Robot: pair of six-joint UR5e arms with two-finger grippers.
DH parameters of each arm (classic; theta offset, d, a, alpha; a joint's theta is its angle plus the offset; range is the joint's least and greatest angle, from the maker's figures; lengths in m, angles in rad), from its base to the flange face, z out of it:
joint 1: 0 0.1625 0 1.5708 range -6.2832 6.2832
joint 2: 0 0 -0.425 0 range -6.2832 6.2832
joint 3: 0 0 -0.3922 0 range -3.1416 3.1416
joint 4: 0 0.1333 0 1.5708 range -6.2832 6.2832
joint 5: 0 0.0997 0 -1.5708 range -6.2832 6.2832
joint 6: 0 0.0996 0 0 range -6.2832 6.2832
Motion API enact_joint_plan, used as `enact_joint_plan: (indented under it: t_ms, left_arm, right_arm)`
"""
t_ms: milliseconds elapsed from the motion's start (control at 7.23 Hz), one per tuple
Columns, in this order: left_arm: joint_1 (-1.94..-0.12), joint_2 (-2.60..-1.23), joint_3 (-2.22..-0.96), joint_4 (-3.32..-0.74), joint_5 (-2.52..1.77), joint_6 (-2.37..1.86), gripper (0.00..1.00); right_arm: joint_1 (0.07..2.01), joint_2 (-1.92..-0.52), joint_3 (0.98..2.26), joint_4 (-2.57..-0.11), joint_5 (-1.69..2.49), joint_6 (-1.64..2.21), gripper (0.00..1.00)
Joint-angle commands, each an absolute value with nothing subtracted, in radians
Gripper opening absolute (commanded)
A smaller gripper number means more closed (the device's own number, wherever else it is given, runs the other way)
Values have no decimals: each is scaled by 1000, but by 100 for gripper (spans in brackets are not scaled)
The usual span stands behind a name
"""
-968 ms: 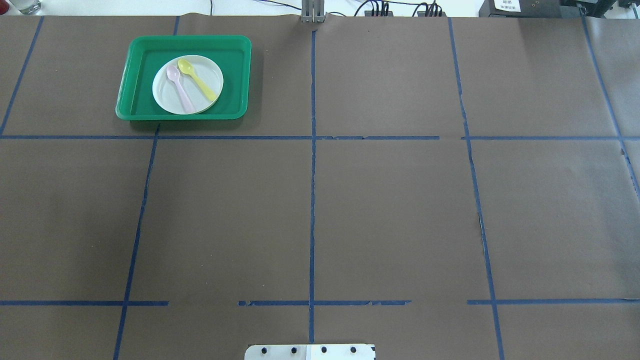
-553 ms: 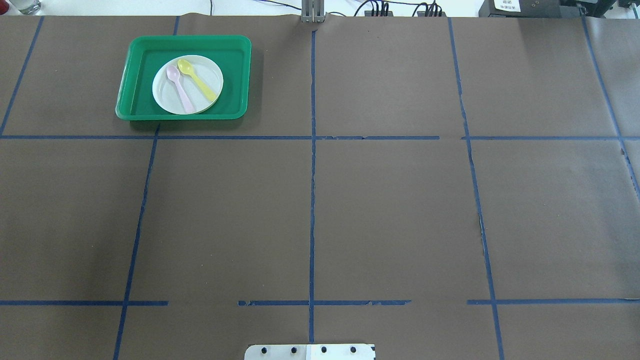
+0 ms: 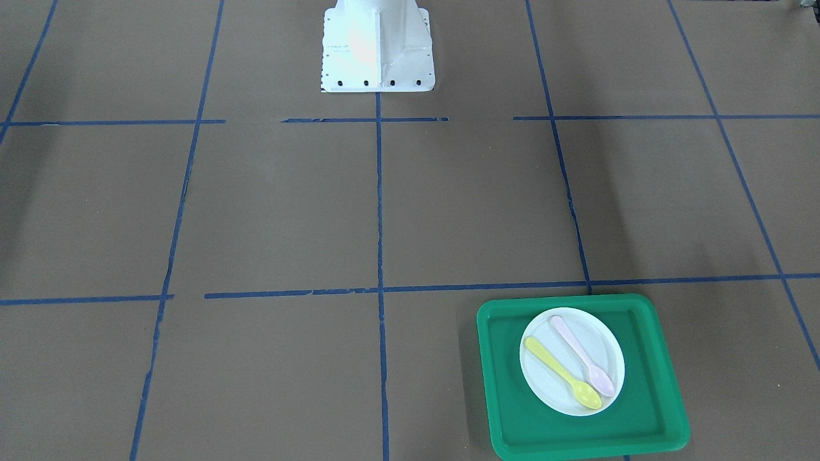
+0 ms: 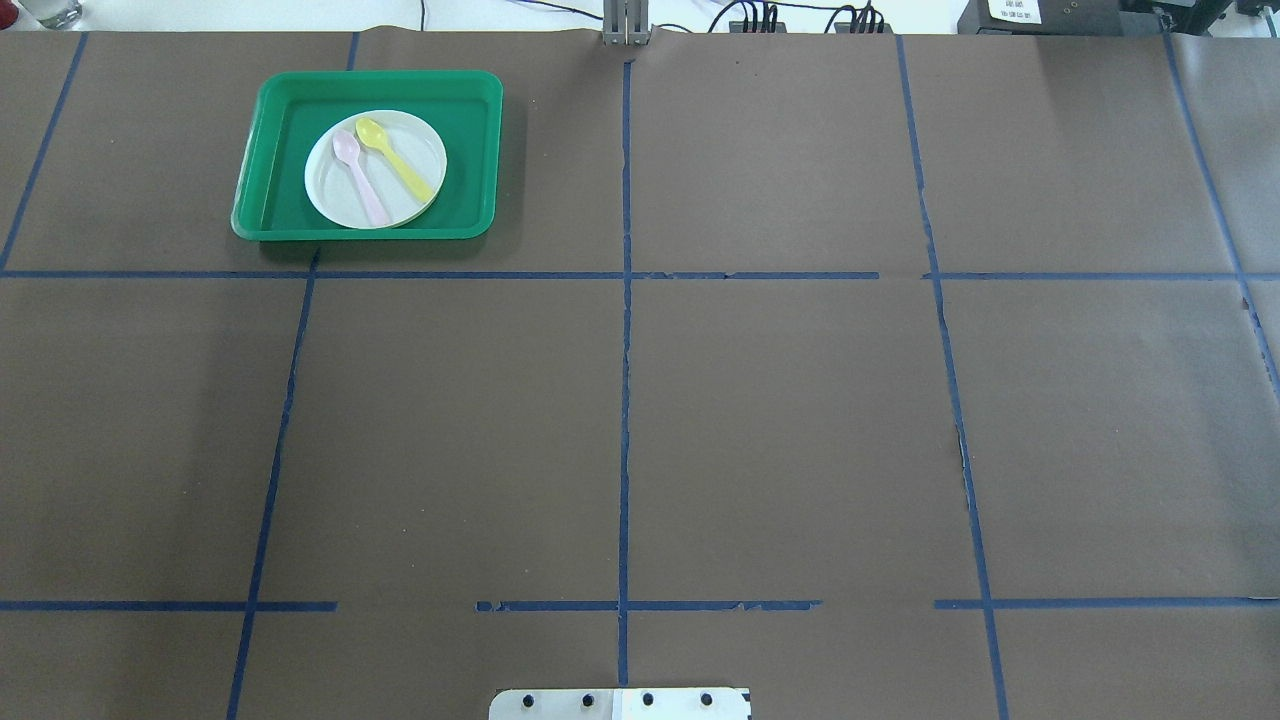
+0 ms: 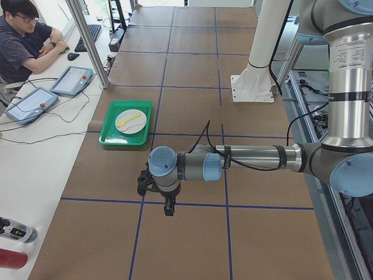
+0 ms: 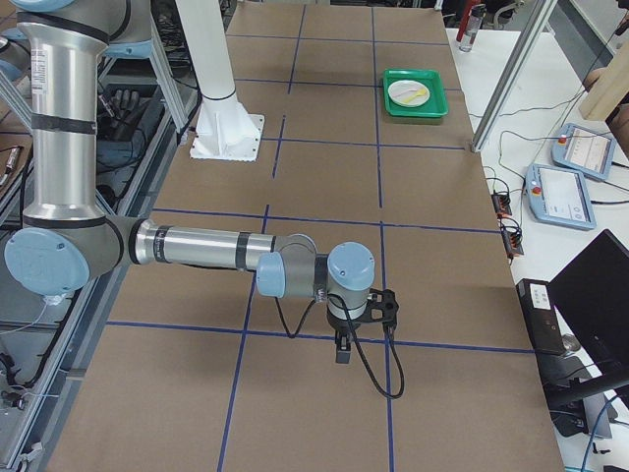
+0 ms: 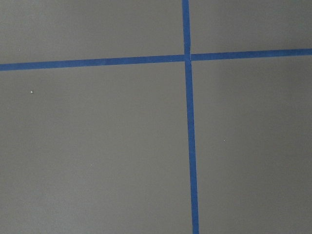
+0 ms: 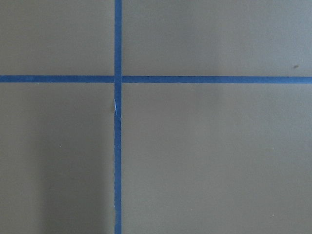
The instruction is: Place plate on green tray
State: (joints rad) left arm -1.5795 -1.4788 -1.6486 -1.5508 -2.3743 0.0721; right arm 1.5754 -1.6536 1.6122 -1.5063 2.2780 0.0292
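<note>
Left tool [image 5: 168,208]: hangs pointing down over the bare brown tabletop [image 4: 780,430], above a blue tape line [image 4: 625,400]. It shows only in the side view, so I cannot tell whether it is spread or pressed together.

Right tool [image 6: 341,351]: same downward posture over the tabletop; state likewise cannot be told.

Both tools are well apart from the task items.

Plate [image 4: 412,143]: lies flat inside the green tray [image 4: 470,150], roughly centred, far left in the overhead view.

Yellow spoon [image 4: 398,163] and pink spoon [image 4: 362,185]: side by side on the plate.
</note>
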Motion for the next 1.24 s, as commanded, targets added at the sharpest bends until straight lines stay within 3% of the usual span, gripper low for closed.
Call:
enact_joint_plan:
  t_ms: [0,1106]
  left_arm:
    - [-1583,-1477,-1648,-1552,-2375,72,100]
    - [-1628,-1496,-1649,-1557,-2362,74,100]
  right_arm:
    - [1575,-1654,1612,-1506,2278,29,100]
    - [1575,-1654,1612,-1506,2278,29,100]
